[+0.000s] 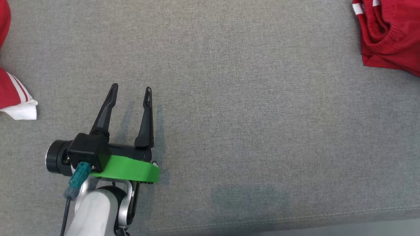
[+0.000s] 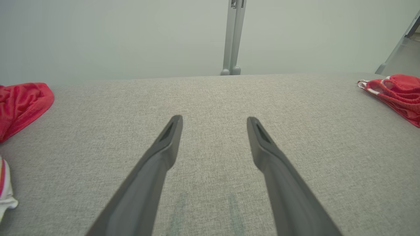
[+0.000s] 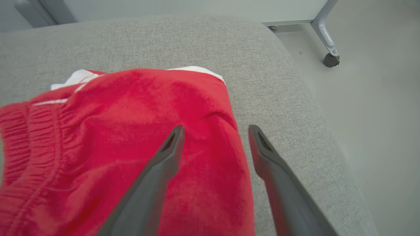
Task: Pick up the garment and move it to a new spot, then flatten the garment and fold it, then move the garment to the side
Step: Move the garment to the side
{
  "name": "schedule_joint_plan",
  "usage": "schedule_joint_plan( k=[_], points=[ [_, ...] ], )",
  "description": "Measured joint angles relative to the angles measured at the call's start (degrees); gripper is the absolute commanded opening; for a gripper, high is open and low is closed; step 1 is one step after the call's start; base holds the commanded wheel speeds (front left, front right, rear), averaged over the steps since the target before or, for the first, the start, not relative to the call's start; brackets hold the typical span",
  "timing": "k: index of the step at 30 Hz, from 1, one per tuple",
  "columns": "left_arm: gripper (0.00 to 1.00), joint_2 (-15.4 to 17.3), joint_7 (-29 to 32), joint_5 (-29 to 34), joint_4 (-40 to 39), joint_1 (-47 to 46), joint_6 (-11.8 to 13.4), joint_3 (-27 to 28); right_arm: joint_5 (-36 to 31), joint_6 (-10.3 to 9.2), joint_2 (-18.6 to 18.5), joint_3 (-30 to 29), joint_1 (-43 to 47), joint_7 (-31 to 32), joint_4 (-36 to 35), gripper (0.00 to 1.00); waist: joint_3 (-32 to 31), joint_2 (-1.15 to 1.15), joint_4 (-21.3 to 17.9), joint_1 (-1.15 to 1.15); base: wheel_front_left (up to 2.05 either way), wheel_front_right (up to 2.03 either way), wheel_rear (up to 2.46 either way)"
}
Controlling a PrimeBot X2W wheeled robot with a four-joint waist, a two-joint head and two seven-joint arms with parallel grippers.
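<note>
At the far left edge of the grey fabric-covered table lies a red cloth with white stripes, apparently a spare piece. Just right of it hovers the left gripper, its two long dark fingers spread wide over bare weave with nothing between them.

At the table's far right end, close to the edge, lies the red knit garment with a gathered elastic waistband and white trim, which I take to be the task's thing. The right gripper hangs directly over it, fingers apart and gripping nothing. One finger stands over red cloth, the other over bare table just past the garment's edge. From the right wrist, the garment stretches away to the left of the fingers, waistband end farthest left, so its long axis appears to run across them.

The right arm is plainly nearer, and the left is well apart from the garment. The garment may already be set aside. If more handling is due, the right fingers need only drop onto that near edge. Past the table's corner are a pale floor and a grey metal leg on a caster.
</note>
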Motion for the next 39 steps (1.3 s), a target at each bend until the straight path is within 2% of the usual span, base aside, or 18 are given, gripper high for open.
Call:
schedule_joint_plan(
  k=[9,14,20,27,34,39],
  points=[
    [1.0,0.1,-0.3,0.2,1.3,-0.3,0.0,1.2,-0.1,0.29,2.6,-0.7,0.1,-7.0,-1.1,1.0,-1.6,0.0,-2.1,0.0,0.0,0.0,0.0],
    [1.0,0.1,-1.5,-0.3,3.0,-0.8,0.0,1.0,-1.1,1.85,4.8,0.1,0.0,-12.2,-3.6,1.0,-3.9,0.0,-3.1,0.0,0.0,0.0,0.0],
    [1.0,0.1,-2.6,-1.6,5.6,-1.2,0.0,1.7,-1.3,3.75,9.6,0.5,0.4,-19.0,-6.8,1.0,-7.8,0.0,-4.3,0.0,0.0,0.0,0.0],
    [1.0,-0.1,-3.7,-1.9,9.5,-0.9,0.0,4.3,-1.4,4.21,15.1,1.0,6.0,-19.9,-9.0,1.0,-13.0,0.0,-5.6,0.0,0.0,0.0,0.0],
    [1.0,-0.2,-4.1,-4.5,14.5,3.3,0.0,6.8,-2.6,2.19,18.6,0.9,13.1,-20.1,-11.5,1.0,-18.7,0.0,-6.1,0.0,0.0,0.0,0.0],
    [1.0,-0.2,-4.2,-5.1,16.8,6.5,0.0,7.7,-4.0,-0.55,20.5,-2.5,18.2,-20.1,-17.5,1.0,-22.7,0.0,-6.0,0.0,0.0,0.0,0.0]
  ],
)
